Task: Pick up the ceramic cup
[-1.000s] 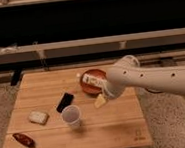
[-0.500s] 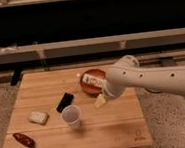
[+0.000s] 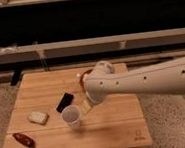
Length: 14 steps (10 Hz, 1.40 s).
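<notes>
White ceramic cup (image 3: 71,116) upright on wooden table (image 3: 117,131), front-centre. Tool (image 3: 86,106) at end of white arm (image 3: 142,80), just beside cup at its 2 o'clock; cup lies toward tool's 8 o'clock. Tool state: cannot tell. Black phone (image 3: 65,101) at cup's 12 o'clock.

Black phone (image 3: 65,101) lies on wooden table (image 3: 117,131).

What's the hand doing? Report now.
Hand: just right of the cup, over the table; open or closed cannot be told.
</notes>
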Each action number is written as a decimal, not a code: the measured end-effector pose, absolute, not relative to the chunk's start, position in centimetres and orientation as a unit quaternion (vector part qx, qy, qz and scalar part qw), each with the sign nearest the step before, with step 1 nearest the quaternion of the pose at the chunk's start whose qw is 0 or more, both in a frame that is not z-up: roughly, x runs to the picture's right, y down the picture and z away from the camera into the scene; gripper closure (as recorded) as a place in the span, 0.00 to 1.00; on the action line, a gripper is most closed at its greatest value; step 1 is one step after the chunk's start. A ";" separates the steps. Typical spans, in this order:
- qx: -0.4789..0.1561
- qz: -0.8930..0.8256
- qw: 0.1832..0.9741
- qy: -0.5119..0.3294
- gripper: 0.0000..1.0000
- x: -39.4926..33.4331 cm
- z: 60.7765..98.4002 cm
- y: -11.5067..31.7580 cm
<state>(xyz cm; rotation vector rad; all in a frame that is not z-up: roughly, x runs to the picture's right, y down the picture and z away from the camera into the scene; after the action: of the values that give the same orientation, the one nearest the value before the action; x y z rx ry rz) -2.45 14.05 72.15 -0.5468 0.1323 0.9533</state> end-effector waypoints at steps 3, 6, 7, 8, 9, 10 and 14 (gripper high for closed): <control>-0.259 0.421 0.867 0.060 0.20 -6.4 72.5 13.9; -0.263 0.399 0.876 0.062 0.20 -9.7 74.3 14.1; -0.265 0.395 0.877 0.063 0.20 -10.2 75.1 14.5; -0.267 0.396 0.876 0.070 0.20 -10.0 76.1 14.9; -0.270 0.396 0.875 0.074 0.20 -9.9 76.7 15.3; -0.277 0.392 0.873 0.083 0.26 -9.8 77.3 15.9; -0.296 0.396 0.865 0.087 0.63 -8.3 77.0 16.4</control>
<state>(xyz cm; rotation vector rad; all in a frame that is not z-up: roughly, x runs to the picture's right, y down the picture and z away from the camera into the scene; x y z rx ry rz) -8.33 16.39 77.04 -0.6209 0.1818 0.8287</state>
